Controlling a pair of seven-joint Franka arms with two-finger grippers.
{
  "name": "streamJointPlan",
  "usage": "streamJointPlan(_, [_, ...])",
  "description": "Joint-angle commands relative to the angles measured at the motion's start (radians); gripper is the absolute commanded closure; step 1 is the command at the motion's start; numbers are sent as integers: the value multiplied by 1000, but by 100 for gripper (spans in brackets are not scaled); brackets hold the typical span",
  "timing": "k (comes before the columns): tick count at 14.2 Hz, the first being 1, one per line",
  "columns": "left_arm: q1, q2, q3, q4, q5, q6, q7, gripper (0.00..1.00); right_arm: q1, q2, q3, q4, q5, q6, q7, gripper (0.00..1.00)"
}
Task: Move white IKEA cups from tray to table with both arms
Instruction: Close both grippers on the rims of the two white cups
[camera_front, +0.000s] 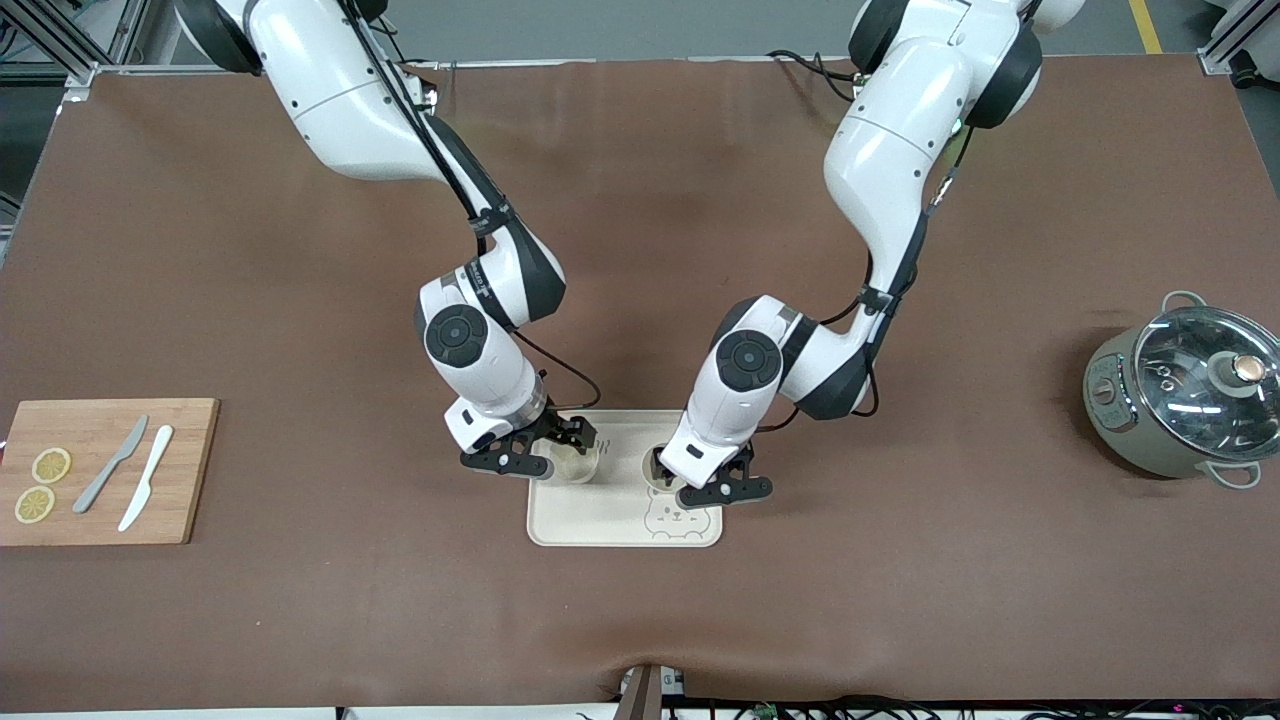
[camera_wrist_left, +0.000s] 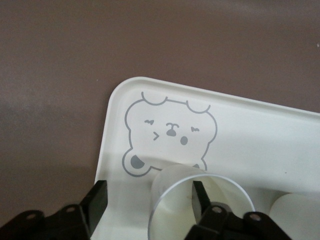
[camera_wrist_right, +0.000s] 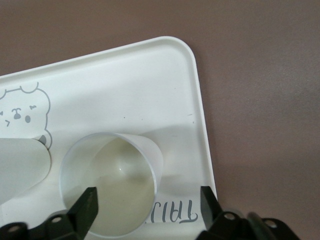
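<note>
tray on counter holds both cups, upright, side by side. left tool open astride one cup's wall; right tool open astride the other cup's wall.

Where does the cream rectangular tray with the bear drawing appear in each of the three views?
Front view: the cream rectangular tray with the bear drawing lies at the table's middle, under both grippers.
Left wrist view: the tray's rounded corner fills the lower part, above the fingers.
Right wrist view: it spans the middle, one corner near the top.
Shared landmark: the grey bear drawing.
</note>
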Motion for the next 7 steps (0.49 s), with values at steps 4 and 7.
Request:
streamJointPlan(4, [-21, 9, 12, 10, 21, 7, -55, 100, 20, -2, -11, 12, -21, 3, 42, 100])
streamJointPlan(7, [-18, -4, 12, 10, 21, 6, -57, 100, 25, -13, -13, 20, -21, -5, 45, 100])
